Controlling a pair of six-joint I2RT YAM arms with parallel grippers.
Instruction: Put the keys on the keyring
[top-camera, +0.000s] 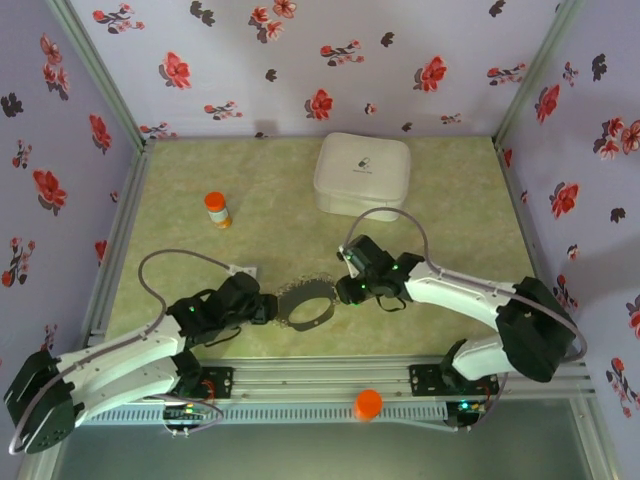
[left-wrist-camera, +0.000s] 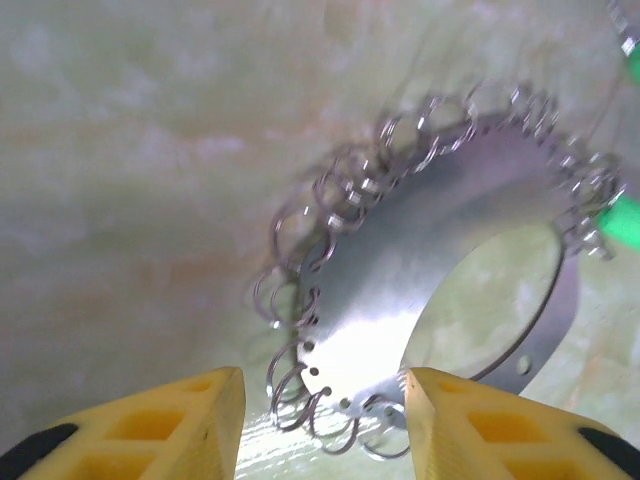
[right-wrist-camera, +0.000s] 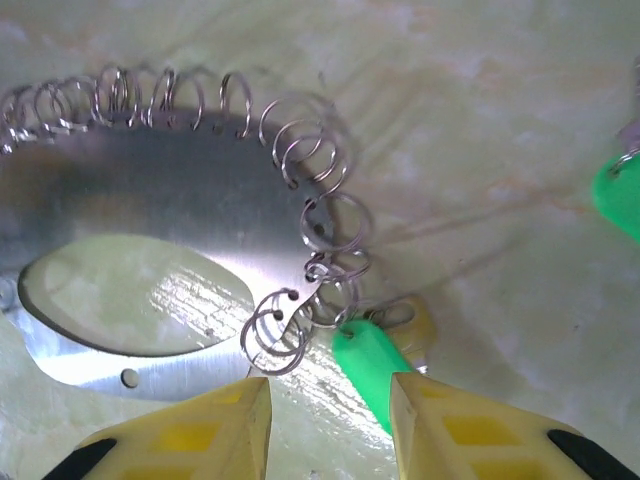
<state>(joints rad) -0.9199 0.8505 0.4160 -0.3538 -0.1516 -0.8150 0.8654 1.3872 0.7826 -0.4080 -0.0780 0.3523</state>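
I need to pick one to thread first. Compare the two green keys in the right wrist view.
The near key lies between the right gripper's fingers, against the keyring's wire loops; the far key lies apart from the keyring. The near key's head shows nearly whole; the far key is cut by the picture's edge. Both have bright green heads and lie on the table.
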